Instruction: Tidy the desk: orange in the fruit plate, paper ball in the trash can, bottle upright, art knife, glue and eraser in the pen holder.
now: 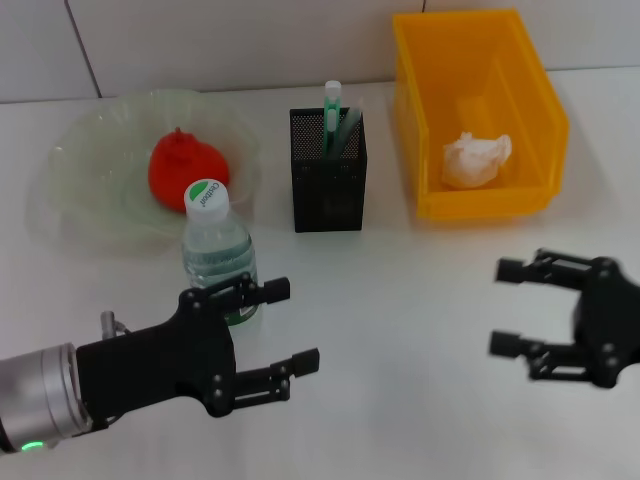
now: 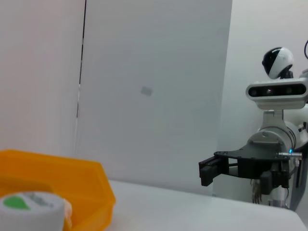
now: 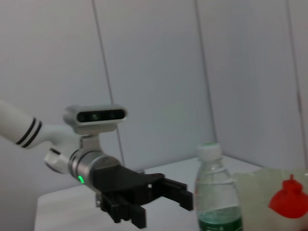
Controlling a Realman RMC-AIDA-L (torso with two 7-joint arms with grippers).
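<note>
Left gripper [image 1: 285,343] hangs with fingers spread, just beside the upright bottle [image 1: 217,250]; right gripper [image 1: 510,307] is spread too, hovering near the trash can [image 1: 520,120]. Orange [image 1: 185,172] sits in the fruit plate [image 1: 90,170], paper ball [image 1: 475,160] in the can, pen holder [image 1: 328,185] between them.

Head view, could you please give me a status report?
Left gripper open beside upright clear plastic bottle. Right gripper open, empty. Red-orange orange in plate.
</note>
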